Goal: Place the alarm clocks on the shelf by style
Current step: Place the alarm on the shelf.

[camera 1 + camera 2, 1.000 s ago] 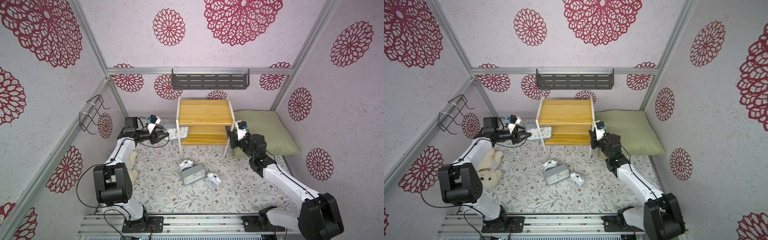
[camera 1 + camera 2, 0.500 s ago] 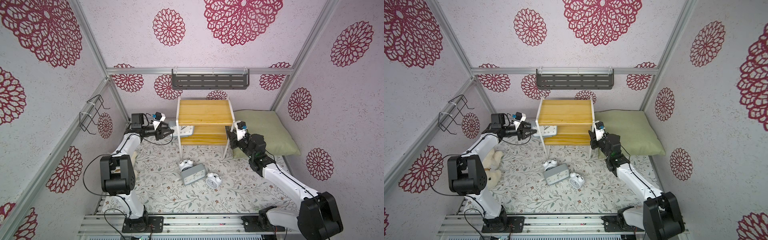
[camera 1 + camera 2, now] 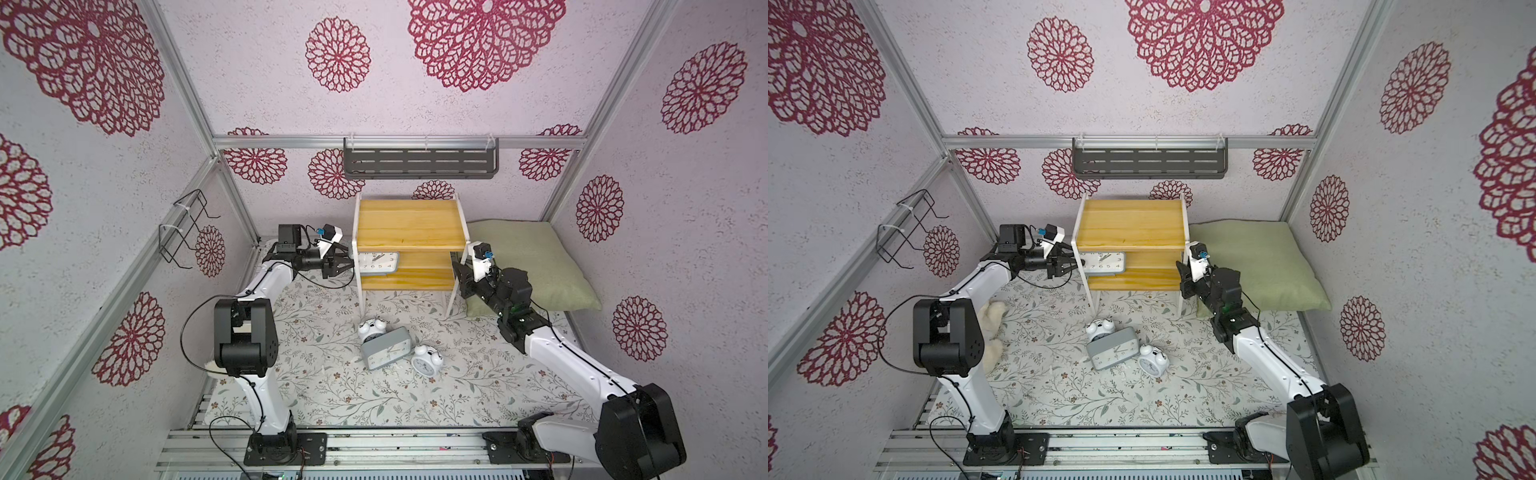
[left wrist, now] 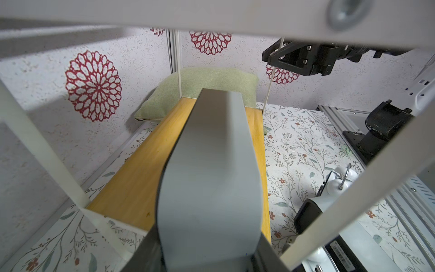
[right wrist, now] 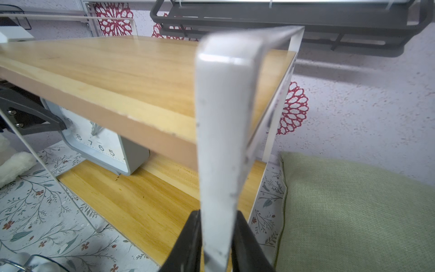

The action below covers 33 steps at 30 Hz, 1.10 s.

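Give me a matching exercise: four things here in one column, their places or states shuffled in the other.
1. left gripper
2. right gripper
3. loose grey clock
4. green pillow

A. between two round bell clocks on the mat
B. shut on the shelf's white leg
C. against the side wall
D. shut on the second grey clock, at the lower board

Pairs: 1-D, 2-B, 3-A, 4-C

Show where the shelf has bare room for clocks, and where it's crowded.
Upper board: wholly bare. Lower board: free between the grey clock held by the left gripper and the frame leg clamped by the right gripper. Crowded: the three clocks bunched on the mat in front.
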Each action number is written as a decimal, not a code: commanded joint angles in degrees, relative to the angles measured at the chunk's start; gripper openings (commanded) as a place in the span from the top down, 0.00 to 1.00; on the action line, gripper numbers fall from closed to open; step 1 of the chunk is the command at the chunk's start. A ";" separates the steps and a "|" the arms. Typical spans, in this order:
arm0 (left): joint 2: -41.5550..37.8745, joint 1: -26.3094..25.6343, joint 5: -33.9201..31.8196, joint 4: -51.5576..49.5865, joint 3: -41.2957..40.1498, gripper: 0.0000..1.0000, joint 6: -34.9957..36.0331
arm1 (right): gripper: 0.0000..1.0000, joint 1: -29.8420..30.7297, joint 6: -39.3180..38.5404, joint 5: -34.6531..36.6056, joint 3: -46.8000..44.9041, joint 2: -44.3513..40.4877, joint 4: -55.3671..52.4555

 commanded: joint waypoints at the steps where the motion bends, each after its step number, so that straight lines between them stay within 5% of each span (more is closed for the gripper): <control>1: 1.24 -0.92 3.99 1.44 2.47 0.90 -0.13 | 0.73 -0.30 -1.05 -0.98 0.71 0.17 2.19; 18: 6.29 -2.65 5.63 1.60 4.23 0.79 -2.55 | 0.73 -0.30 -1.21 -1.15 0.71 0.37 2.02; 33: 6.14 -3.00 3.24 4.79 3.26 0.36 -5.06 | 0.73 -0.34 -1.04 -1.24 0.79 0.38 1.93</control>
